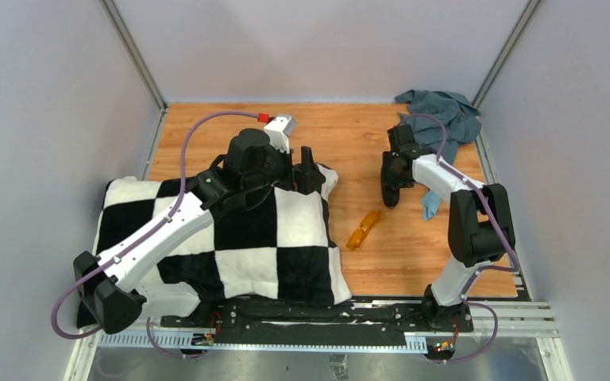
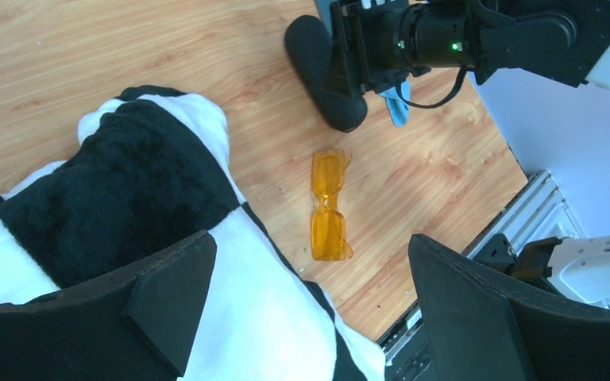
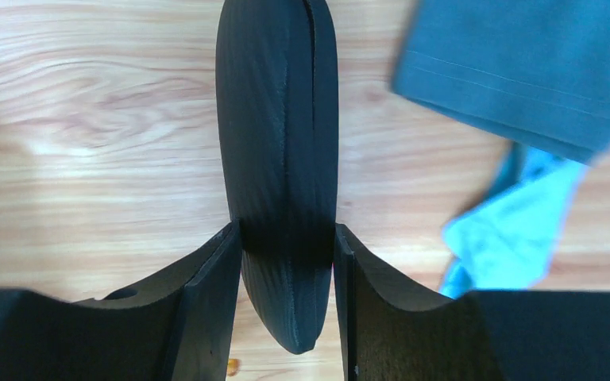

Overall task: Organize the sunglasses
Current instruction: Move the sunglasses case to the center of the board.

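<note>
Left gripper (image 2: 310, 258) is held spread wide above checkered pillow (image 1: 230, 238), nothing pinched. Sunglasses (image 1: 364, 228) are seen flat on the tabletop (image 1: 349, 135), just right of the pillow. Farther back, black case (image 3: 278, 119) is pinched by right gripper (image 3: 286, 246). Case-securing step is judged in hand; opening is called for next.

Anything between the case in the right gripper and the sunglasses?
Nothing: only bare tabletop lies between the black case and the sunglasses, clearest in the left wrist view.

Amber sunglasses (image 2: 330, 232); blk case (image 3: 278, 119).
</note>
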Available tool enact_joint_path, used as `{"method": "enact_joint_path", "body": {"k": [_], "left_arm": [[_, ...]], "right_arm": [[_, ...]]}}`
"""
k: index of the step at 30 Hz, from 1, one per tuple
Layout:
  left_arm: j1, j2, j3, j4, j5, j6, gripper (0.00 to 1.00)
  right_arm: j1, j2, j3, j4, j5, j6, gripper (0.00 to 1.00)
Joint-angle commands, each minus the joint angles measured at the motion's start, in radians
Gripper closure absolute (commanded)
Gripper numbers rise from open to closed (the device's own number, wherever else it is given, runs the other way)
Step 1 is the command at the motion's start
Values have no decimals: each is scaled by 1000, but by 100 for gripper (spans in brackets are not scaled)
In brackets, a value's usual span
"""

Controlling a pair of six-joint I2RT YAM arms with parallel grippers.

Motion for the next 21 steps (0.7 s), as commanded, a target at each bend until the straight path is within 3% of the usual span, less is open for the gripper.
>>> {"method": "enact_joint_path", "body": {"k": [1,7,11,15,21], "left_arm": [[-1,32,-8,30,38,-14,0],[-1,53,-11,25,30,-14,0],[-2,70,4,-9,18,-5,0],[-1,69,-3,-3,24,-12,0],[-1,63,-13,-2,29,-12,0]], "right_arm": [[-11,-23,-71,-86,329,21,58],[54,-19,-82,-86,419,31,58],[118,11,-61,-107,450,55,50],[171,27,-48,-112,430,85,39],[179,21,-42,-100,342,100,36]]}}
